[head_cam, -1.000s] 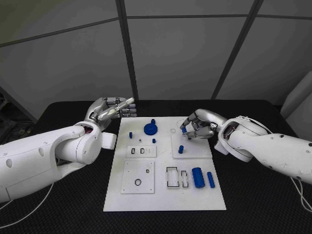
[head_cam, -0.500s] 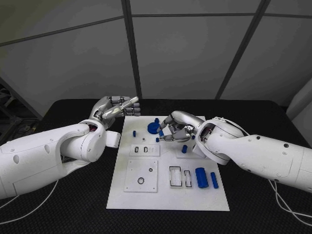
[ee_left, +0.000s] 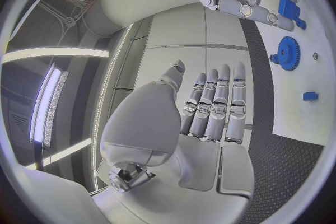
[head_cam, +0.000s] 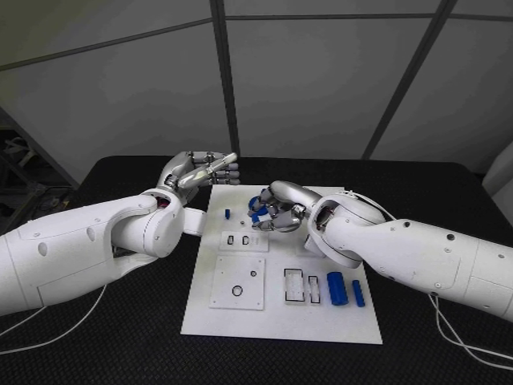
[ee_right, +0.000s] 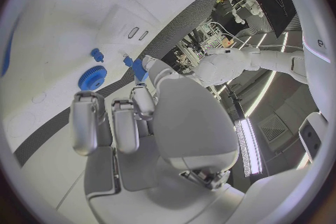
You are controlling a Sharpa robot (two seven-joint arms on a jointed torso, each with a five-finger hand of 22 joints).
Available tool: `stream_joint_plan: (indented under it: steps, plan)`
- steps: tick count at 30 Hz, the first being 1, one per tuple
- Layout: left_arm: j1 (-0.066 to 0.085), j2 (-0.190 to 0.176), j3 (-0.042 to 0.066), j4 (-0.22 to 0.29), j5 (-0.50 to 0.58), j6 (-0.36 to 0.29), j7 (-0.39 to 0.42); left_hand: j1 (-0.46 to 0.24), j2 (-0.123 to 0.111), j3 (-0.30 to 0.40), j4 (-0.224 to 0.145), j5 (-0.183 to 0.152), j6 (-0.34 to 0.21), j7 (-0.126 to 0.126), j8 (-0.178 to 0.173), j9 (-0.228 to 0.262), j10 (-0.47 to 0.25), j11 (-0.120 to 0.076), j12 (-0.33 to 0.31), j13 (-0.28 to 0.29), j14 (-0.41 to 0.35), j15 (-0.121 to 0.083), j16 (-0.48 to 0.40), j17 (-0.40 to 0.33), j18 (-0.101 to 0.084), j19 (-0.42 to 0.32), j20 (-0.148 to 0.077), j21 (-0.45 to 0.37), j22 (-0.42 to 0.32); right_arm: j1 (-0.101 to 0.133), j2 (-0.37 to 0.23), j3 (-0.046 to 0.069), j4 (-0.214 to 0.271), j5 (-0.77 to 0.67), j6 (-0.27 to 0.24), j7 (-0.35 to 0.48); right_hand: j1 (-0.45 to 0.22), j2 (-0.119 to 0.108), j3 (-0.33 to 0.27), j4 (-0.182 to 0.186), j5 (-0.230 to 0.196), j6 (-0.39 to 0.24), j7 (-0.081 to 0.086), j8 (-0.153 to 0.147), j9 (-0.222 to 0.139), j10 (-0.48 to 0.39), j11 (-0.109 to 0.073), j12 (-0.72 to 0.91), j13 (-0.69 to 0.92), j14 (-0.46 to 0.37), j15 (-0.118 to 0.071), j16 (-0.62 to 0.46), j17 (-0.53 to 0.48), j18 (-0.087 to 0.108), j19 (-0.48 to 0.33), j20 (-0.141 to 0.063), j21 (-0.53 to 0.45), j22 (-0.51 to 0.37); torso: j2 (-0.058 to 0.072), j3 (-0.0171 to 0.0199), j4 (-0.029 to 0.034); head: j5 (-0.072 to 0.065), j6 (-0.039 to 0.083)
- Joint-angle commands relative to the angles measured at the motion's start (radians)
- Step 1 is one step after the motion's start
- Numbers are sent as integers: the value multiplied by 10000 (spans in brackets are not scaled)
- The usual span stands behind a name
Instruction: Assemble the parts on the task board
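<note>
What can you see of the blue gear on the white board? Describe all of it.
The blue gear is a round, flat wheel with fine teeth round its rim and a small hub at its centre. It looks like plain moulded plastic, one solid blue. It lies flat on the white board near its far end. In the head view the right hand hovers close over it and hides most of it; whether the hand touches it cannot be told. A small blue peg stands nearby.
</note>
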Motion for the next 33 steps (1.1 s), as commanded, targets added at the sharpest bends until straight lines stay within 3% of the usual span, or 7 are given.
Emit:
stream_joint_plan:
  steps: [1, 9, 15, 33]
  plan:
    - [13, 24, 7, -2, -73, 98, 36, 16, 112, -17, -61, -36, 63, -2, -56, -6, 60, 8, 10, 0, 94, 6, -52, 14, 56, -82, 18, -12, -9, 2, 127, -10, -122, -366, 266, -210, -5, 62, 50, 7, 23, 76, 23, 40, 185, -59, 4, -33, -8, 864, -33, 19, 1884, -65, 48, 1, 40, 977, -8, -1, 1, 13, -19]
    - [13, 45, 7, -4, -73, 106, 31, 16, 112, -17, -61, -36, 63, -2, -56, -6, 60, 8, 10, 0, 94, 6, -52, 14, 56, -82, 18, -12, -9, -37, 330, -88, -308, -718, 595, -367, -15, 55, 57, 4, 20, 59, 30, 35, 185, -72, 11, -47, -21, 867, -29, 25, 1896, -64, 45, 3, 38, 975, -16, 1, -15, 42, -73]
    - [13, 58, 7, -4, -73, 115, 28, 16, 112, -17, -61, -36, 63, -2, -56, -6, 60, 8, 10, 0, 94, 6, -52, 14, 56, -82, 18, -12, -9, -83, 401, -231, -349, -883, 773, -430, -37, 29, 59, -2, 5, 45, 39, 35, 187, -83, 19, -58, -28, 867, -21, 25, 1896, -63, 41, 8, 36, 970, -15, 2, -4, 51, -97]
    - [13, 56, 7, 7, -73, 113, 24, 16, 112, -17, -61, -36, 63, -2, -56, -6, 60, 8, 10, 0, 94, 6, -52, 14, 56, -82, 18, -12, -9, -166, 466, -284, -410, -998, 1074, -478, -68, -2, 57, -5, -9, 36, 45, 39, 192, -87, 27, -63, -28, 864, -13, 19, 1885, -62, 36, 14, 33, 965, -14, -3, 0, 53, -138]
